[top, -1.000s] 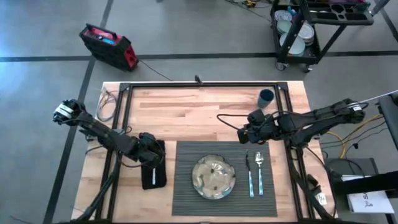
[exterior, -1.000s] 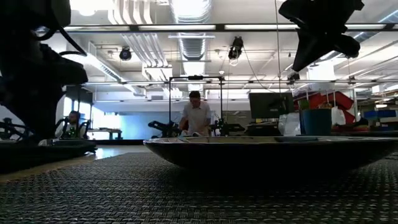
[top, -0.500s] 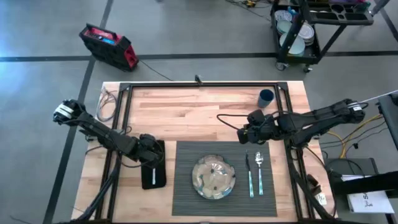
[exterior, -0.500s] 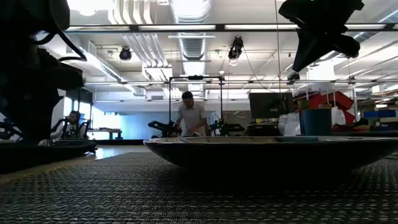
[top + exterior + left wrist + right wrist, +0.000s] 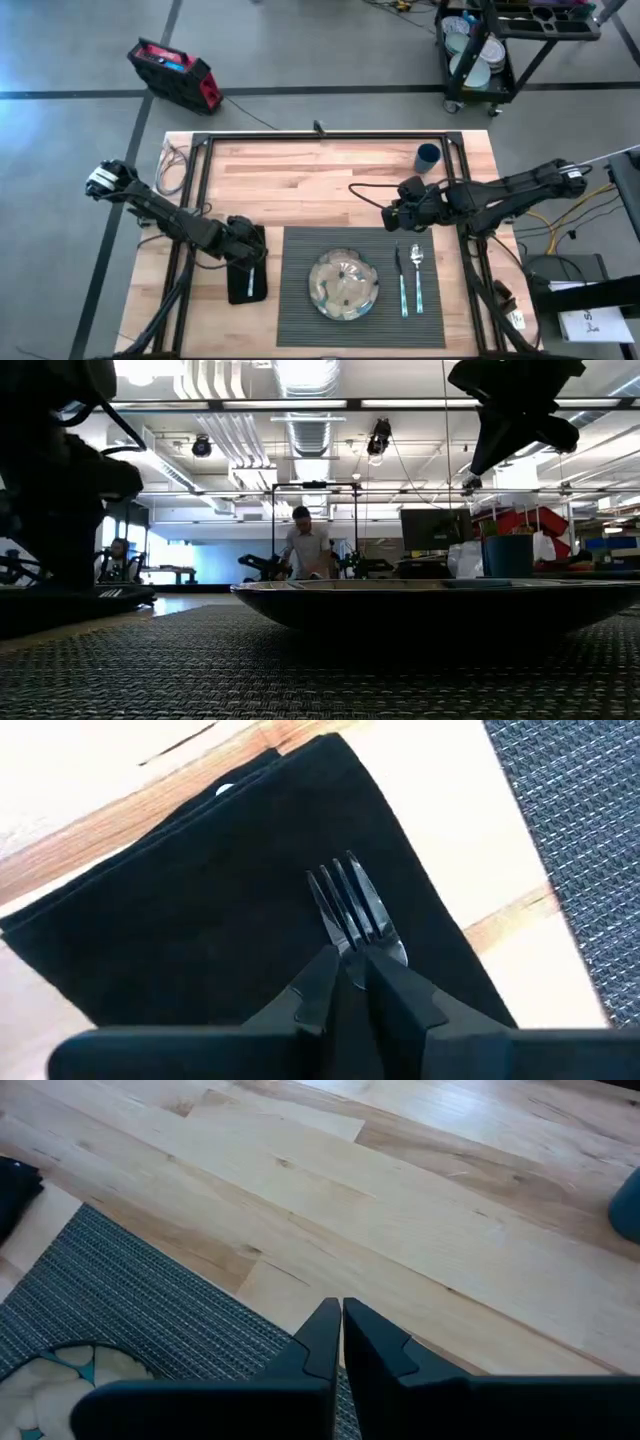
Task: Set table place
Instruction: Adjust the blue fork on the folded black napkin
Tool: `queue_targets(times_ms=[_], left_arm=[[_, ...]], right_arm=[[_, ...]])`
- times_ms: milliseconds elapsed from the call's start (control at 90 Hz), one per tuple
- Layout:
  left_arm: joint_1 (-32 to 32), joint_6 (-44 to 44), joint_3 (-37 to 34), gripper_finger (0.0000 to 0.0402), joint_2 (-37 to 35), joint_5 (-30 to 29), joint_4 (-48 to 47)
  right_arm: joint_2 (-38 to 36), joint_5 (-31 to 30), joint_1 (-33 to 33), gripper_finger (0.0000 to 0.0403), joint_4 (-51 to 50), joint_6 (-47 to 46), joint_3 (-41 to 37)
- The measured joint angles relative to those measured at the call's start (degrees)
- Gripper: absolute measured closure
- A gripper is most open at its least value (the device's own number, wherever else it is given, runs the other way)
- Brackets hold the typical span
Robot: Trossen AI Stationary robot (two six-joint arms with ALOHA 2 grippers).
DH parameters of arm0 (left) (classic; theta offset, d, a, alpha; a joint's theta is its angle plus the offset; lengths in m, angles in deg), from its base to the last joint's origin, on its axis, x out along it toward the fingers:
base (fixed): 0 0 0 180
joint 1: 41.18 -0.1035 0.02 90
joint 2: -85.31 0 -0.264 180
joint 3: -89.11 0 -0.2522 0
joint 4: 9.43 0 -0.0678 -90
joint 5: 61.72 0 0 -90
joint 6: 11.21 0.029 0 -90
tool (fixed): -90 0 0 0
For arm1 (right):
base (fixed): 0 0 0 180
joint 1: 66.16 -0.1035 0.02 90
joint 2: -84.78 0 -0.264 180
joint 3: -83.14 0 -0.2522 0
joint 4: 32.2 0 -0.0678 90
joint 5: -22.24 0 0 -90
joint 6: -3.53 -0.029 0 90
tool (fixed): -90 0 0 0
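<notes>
The dark grey ribbed placemat [image 5: 300, 300] lies on the wooden table [image 5: 300, 175]. It carries a plate [image 5: 343, 285], and to the plate's right a knife [image 5: 402, 282] and a spoon [image 5: 417, 275]. Left of the placemat lies a black napkin [image 5: 200, 920]. My left gripper [image 5: 348, 970] stands over the napkin, shut on a fork [image 5: 350, 905]. In the high view the left gripper [image 5: 249, 258] hides most of the fork. My right gripper [image 5: 341, 1315] hovers shut above bare wood by the placemat's far right corner, holding nothing. My left gripper pinches the fork's neck [image 5: 352, 952], just behind the tines, between its two fingers. The fingers come from above, slanting down. The tines stick out past the fingertips over the napkin, and the gripper hides the handle. Whether the fork rests on the napkin, I cannot tell.
A blue cup [image 5: 428, 156] stands near the table's far right corner. The black frame tube [image 5: 320, 136] runs along the far edge and down both sides. Bare wood lies between the placemat and the far edge. People and equipment show in the room beyond.
My left gripper has shifted slightly toward the table's near edge and the placemat, still over the napkin and still shut on the fork.
</notes>
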Motion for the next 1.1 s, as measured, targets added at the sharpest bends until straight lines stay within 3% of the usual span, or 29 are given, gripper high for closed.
queue_targets(times_ms=[156,522,944,1100], left_arm=[[-0.1,-1.7,0.0,0.0365,0.0,-0.4,0.3],[0.5,-8.5,0.0,0.0358,0.0,5.1,4.4],[0.6,-6.9,0.1,0.0263,5.0,8.7,7.0],[0.6,-6.6,0.4,0.0260,7.1,8.1,9.2]], right_arm=[[0.0,0.0,0.0,0.0403,0.0,-0.3,0.0],[0.0,-0.6,0.0,0.0403,0.0,0.1,-0.1],[0.0,-0.4,0.0,0.0403,-0.3,2.2,-1.1],[0.0,-0.5,0.0,0.0403,-0.5,2.4,-1.1]])
